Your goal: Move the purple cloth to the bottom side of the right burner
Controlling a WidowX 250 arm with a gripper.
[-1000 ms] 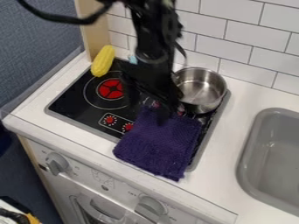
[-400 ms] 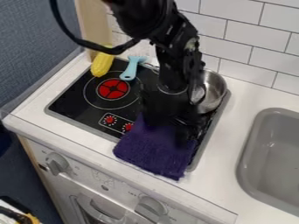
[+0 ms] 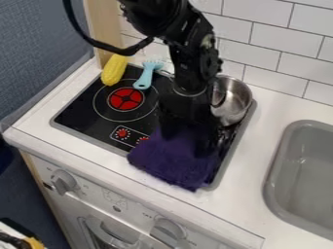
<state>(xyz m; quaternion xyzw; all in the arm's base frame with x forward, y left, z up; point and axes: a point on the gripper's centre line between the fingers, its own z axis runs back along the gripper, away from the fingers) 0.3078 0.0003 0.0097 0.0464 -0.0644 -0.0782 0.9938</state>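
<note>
Camera view: purple cloth (image 3: 170, 164) under tool (image 3: 187, 141)

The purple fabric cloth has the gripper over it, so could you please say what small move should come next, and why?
I would probably ease the purple fabric cloth slightly back with the black gripper, stopping short of the shiny metal pot: the gripper is at its back part, and its front edge covers the rim of the black stovetop.

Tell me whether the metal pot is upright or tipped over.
Upright. The metal pot has its round mouth facing up, with the inside showing from above, at the right side of the black stovetop.
</note>
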